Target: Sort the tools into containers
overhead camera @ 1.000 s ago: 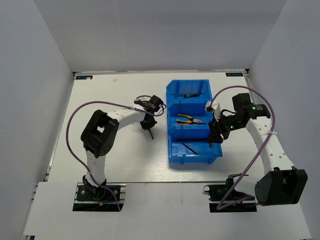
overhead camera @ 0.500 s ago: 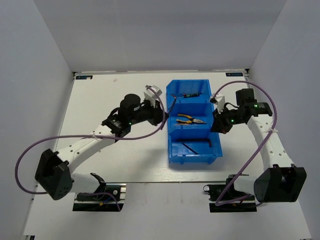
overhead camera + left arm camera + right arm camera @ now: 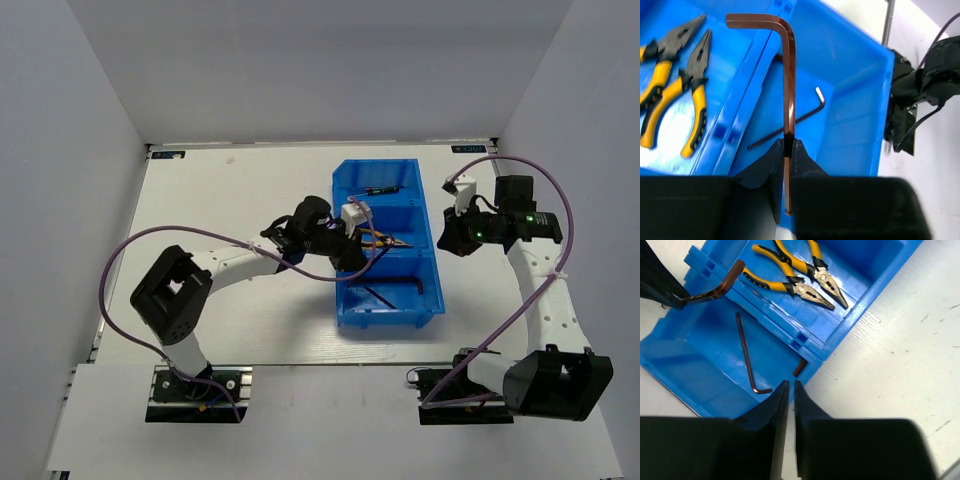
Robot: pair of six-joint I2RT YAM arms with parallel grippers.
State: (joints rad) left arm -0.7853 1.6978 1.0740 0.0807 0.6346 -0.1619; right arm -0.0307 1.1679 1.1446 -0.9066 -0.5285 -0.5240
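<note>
since like goes with like, my left pincer (image 3: 787, 145) is clenched on the long leg of the held hex key (image 3: 789, 75), bent end pointing away. it hangs over the containers' (image 3: 860, 110) bottom compartment in the top view, close to the divider, where a loose hex key (image 3: 790, 122) lies. pliers (image 3: 675, 90) sit in the middle compartment. left arm reaches in from frame left, wrist tipped down. right pincer (image 3: 788, 385) is nearly closed on nothing, at the bins' right side.

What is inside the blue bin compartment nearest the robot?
One thin hex key lies flat; a second hex key sits at its edge, partly hidden. The left gripper holds a third hex key above.
</note>
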